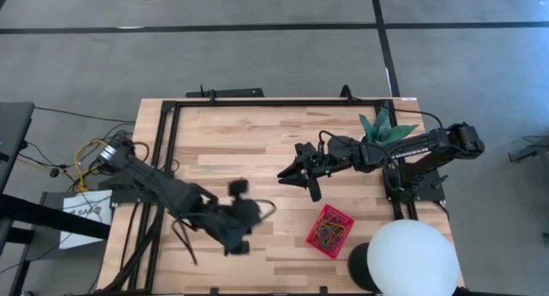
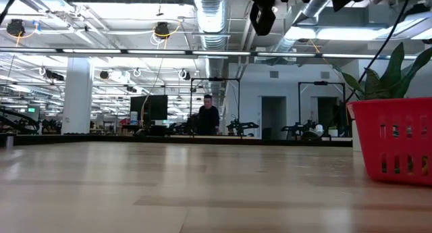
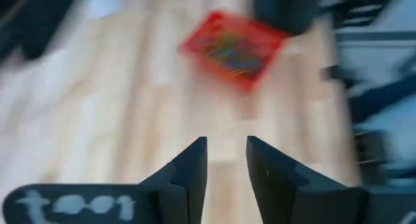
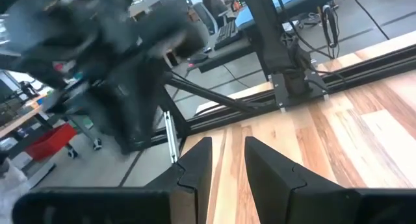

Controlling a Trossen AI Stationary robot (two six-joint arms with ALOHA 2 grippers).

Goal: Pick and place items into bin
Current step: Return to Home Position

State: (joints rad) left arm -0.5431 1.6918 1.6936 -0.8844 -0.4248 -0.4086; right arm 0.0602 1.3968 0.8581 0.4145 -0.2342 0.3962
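Pale wood-plank surface (image 1: 249,141) in a black frame, grey floor around it; the low view looks across into a large open hall with ceiling ducts and a person (image 2: 207,117) standing far back at centre. Red bin (image 1: 330,231) sits on the surface at lower centre-right of the high view, just up and left of a big white dome (image 1: 413,257). A tangle of rubber bands (image 1: 327,235) lies inside it, red, yellow, blue and green showing. No loose bands can be made out on the planks. Green plant (image 1: 383,129) sits at upper right of the surface, by the right arm's base. In the low view the bin fills the right edge, with plant leaves rising behind it. Left end effector (image 3: 227,143) is at lower centre-left of the high view, left of the bin and apart from it. Its fingers are drawn close, a narrow slit between them, nothing held, and the bin lies ahead of them. Right end effector (image 1: 283,173) hangs over mid-surface, up and left of the bin, pointing left. Its fingers are likewise near together and empty.
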